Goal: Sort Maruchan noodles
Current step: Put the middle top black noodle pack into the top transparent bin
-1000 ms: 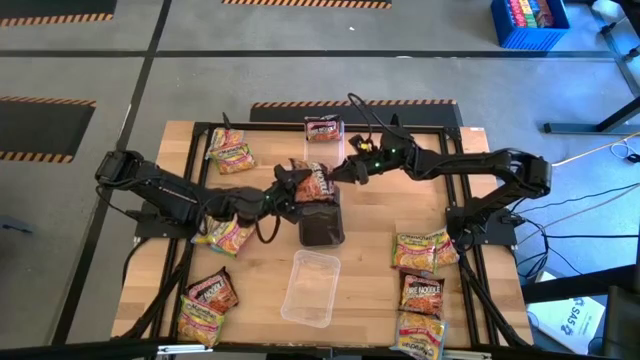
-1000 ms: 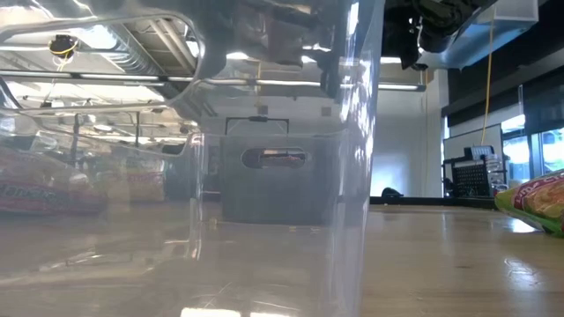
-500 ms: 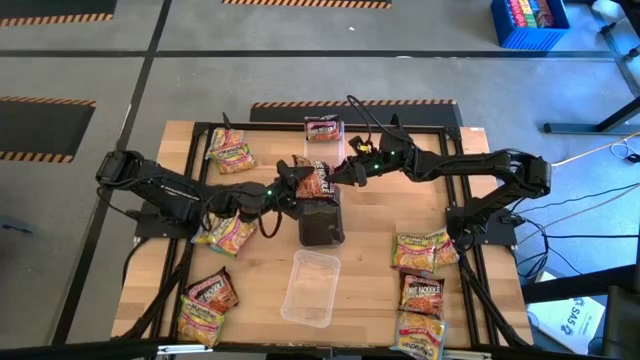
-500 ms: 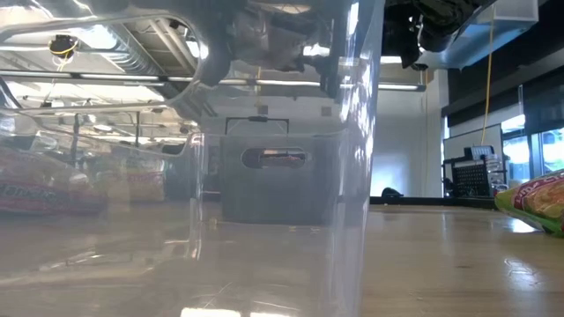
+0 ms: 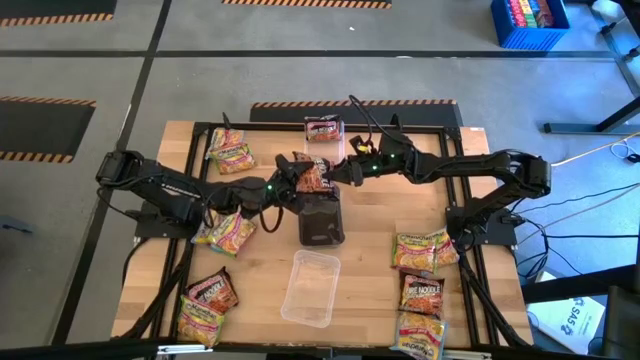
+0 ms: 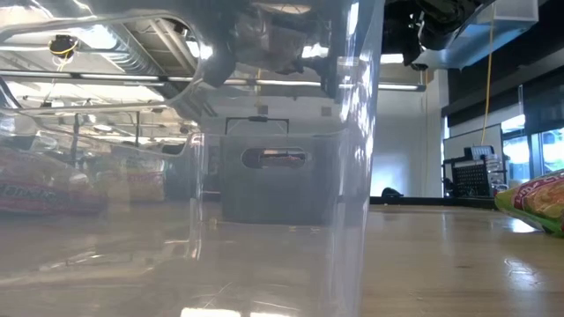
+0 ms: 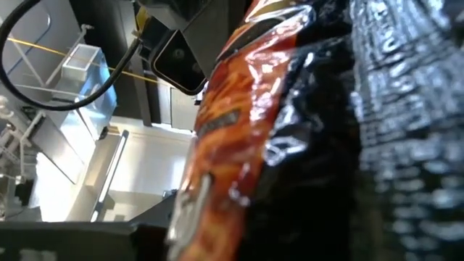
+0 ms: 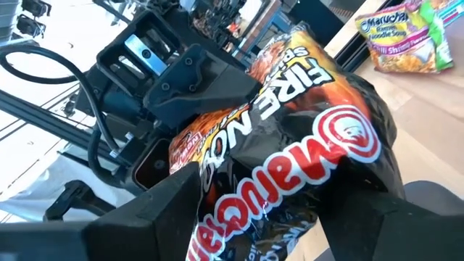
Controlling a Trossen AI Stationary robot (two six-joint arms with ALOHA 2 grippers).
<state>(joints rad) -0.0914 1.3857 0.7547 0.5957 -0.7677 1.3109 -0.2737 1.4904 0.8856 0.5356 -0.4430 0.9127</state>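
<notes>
Both arms reach inward over mid-table. Left gripper clamps the dark noodle packet, long axis roughly crosswise; right gripper alongside, finger state unclear.

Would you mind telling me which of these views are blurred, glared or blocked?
Low view: a clear tray right at the lens smears the scene, ceiling lights glinting on its wall. Left wrist view: a dark noodle packet fills the right half of the frame, out of focus, with bright highlights on the plastic. Right wrist view: the packet's print is fairly sharp. High view: evenly lit, unobstructed.
</notes>
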